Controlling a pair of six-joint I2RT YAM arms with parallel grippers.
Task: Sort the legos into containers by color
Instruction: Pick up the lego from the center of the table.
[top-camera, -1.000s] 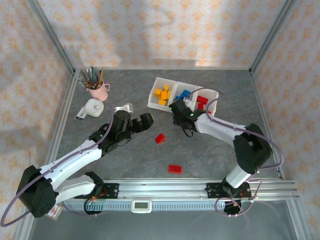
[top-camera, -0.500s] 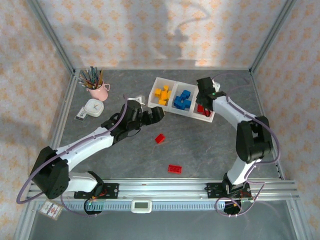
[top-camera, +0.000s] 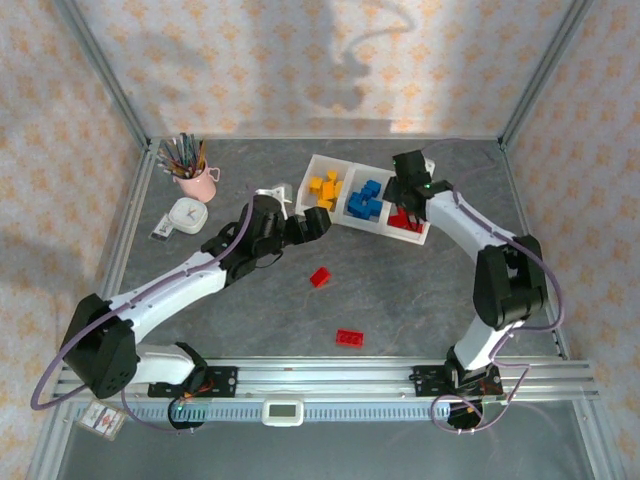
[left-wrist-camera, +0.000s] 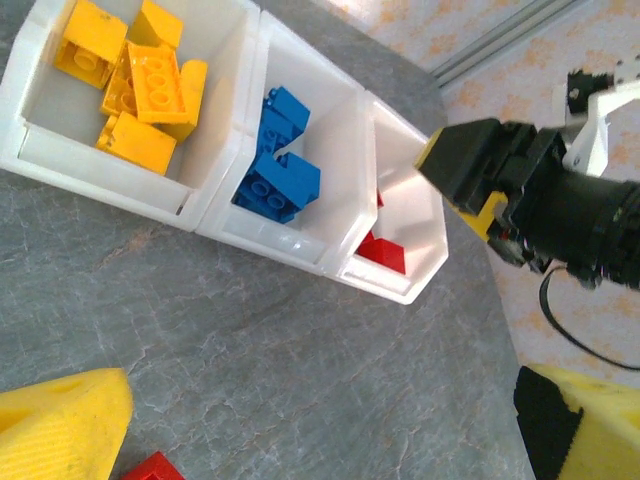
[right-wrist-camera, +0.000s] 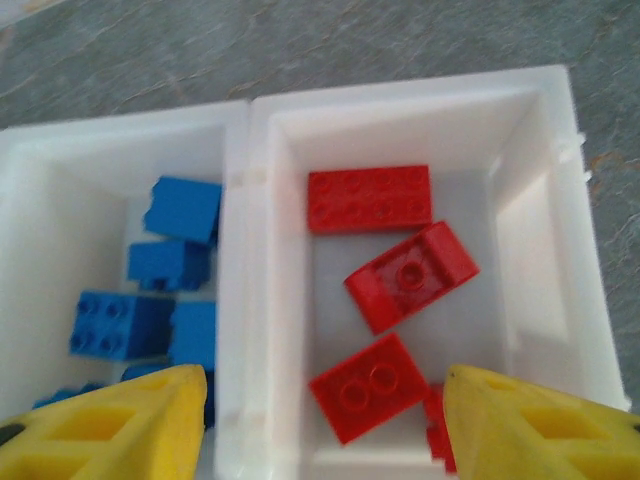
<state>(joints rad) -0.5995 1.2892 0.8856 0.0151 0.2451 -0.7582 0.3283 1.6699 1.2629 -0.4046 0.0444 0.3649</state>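
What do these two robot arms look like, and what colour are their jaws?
The left arm and the right arm match: white shells between chunky black joints, with a thin purple cable looping loosely beside each. Their jaws are bright yellow, wedge-shaped blocks with a finely textured face, on black mounts. Both bases are bolted to a silver rail.

White arms (top-camera: 160, 298), yellow fingers (right-wrist-camera: 110, 425)

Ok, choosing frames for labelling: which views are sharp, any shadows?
Top external: sharp, soft arm shadows on the back wall. Left wrist: tray crisp, left fingers blurred. Right wrist: red legos slightly soft, right fingers blurred.
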